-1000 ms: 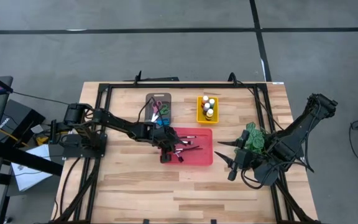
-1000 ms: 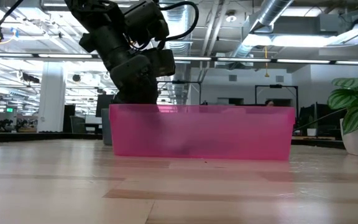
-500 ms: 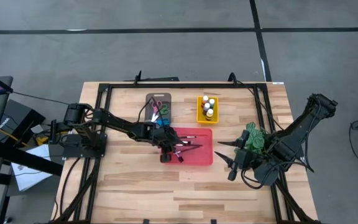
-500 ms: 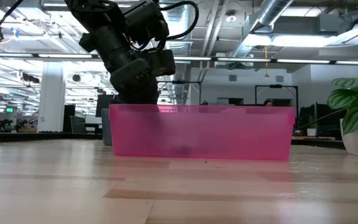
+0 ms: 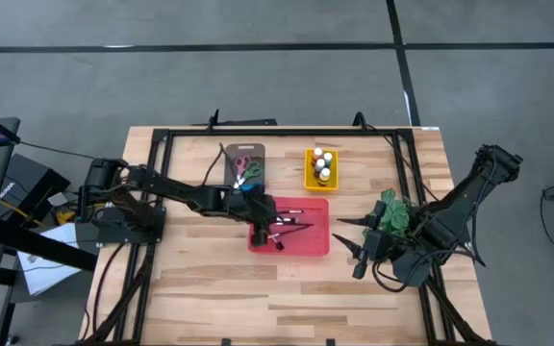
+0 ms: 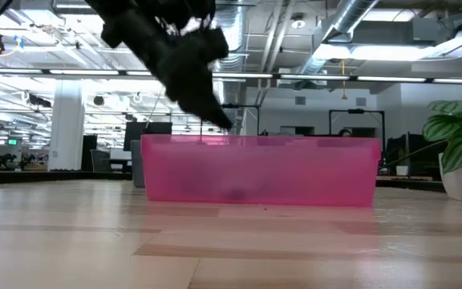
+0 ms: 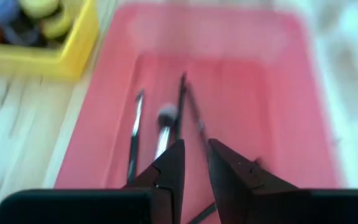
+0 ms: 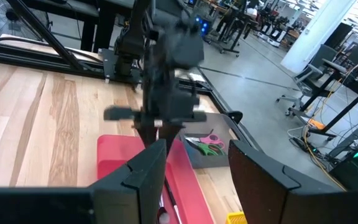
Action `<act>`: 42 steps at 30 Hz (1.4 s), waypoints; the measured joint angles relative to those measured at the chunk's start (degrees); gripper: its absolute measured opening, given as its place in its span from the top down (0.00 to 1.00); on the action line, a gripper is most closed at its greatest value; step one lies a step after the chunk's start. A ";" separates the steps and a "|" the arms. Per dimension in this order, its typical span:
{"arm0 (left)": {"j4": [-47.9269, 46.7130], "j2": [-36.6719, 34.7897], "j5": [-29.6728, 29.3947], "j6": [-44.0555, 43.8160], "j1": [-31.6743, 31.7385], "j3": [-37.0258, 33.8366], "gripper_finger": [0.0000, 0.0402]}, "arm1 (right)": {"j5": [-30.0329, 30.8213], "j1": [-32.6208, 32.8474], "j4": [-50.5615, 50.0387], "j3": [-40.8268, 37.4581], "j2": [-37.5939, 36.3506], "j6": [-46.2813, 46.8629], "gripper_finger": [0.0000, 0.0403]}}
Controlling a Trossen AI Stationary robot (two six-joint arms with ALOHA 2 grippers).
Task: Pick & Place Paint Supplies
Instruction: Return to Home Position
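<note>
A red tray (image 5: 320, 245) (image 6: 295, 172) (image 7: 278, 93) holds several thin dark-handled paintbrushes (image 5: 291, 226) (image 7: 163, 121) lying flat on its floor. My left gripper (image 5: 261, 231) (image 6: 224, 124) (image 7: 194, 158) hangs tilted just above the tray's left end. It is open by a narrow gap, with nothing between the fingers. My right gripper (image 5: 359, 255) (image 8: 194, 180) waits open near the table's right side, beside the plant. Scissors (image 5: 248, 168) (image 8: 207, 144) lie in a grey tray. Paint bottles (image 5: 323, 165) (image 7: 36, 12) stand in a yellow tray.
A green leafy plant (image 5: 392, 213) (image 6: 455, 144) stands right of the red tray, close to my right arm. The grey tray (image 5: 231, 154) and yellow tray (image 5: 309, 178) sit toward the far edge. Bare wood (image 5: 258, 288) stretches along the near side.
My left gripper has risen out of the red tray, from behind its wall to above its rim. It has tipped to a slant. The brushes stay lying in the tray.
</note>
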 joint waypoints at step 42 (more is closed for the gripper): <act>27.19 -61.62 3.54 4.87 0.03 -48.65 0.99 | 0.04 -2.29 -0.69 0.00 0.02 3.50 0.58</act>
